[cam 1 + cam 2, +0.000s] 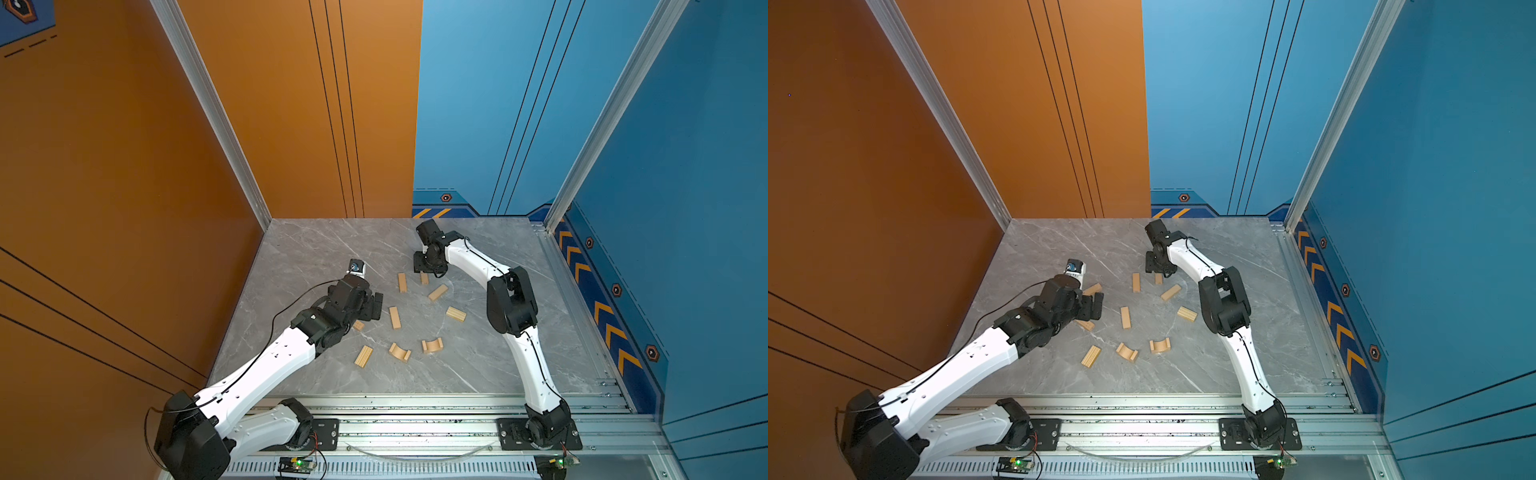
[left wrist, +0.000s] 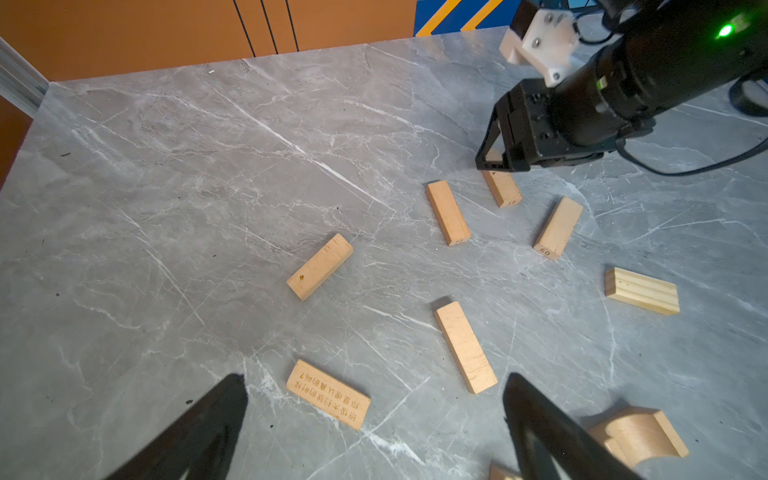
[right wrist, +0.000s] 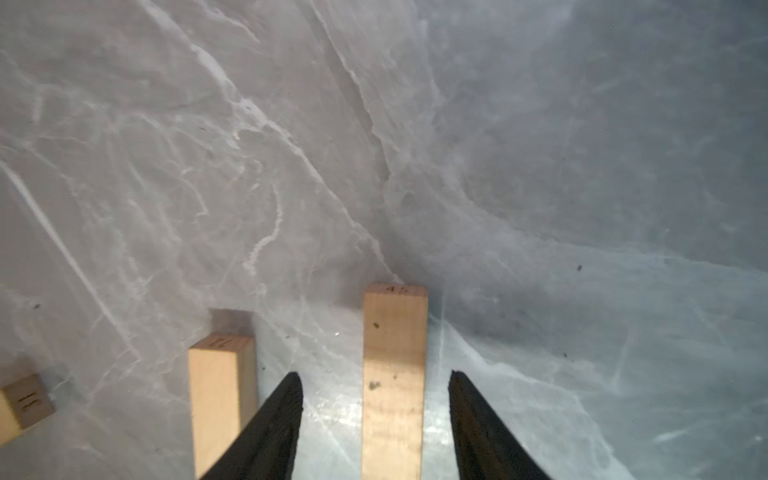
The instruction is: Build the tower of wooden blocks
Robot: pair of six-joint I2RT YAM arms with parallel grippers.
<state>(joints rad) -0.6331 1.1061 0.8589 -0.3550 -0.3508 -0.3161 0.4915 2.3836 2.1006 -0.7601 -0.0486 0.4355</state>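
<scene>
We see no tower yet: the wood blocks point(image 1: 395, 318) all lie flat and apart on the grey bench point(image 1: 316, 249), strewn across its middle, none resting on another. The right pincer point(image 3: 374, 376) hangs low over the far half of the bench, a little right of the middle. Its jaws are parted, with a short bar point(image 3: 395, 324) lying lengthwise between them and a clear gap on either side, so nothing is gripped. That bar lies nearly parallel to a neighbouring bar point(image 3: 220, 395) just beside it. We judge the pair would suit a first layer of two rails, though we cannot tell whether the pincer is about to clamp or to back off. The left pincer point(image 2: 374, 378) hovers above the bench left of its middle, jaws spread wide and empty, with an engraved block point(image 2: 328, 400) on the bench below it. We take it to be parked clear so the arms do not cross. An arch point(image 1: 400, 352), a second arch point(image 1: 432, 345) and a grooved slab point(image 1: 363, 356) sit toward the near edge, and the other grooved slab point(image 1: 456, 313) lies toward the right edge. All are well apart from the right pincer, which is sensible if they belong to upper layers.
</scene>
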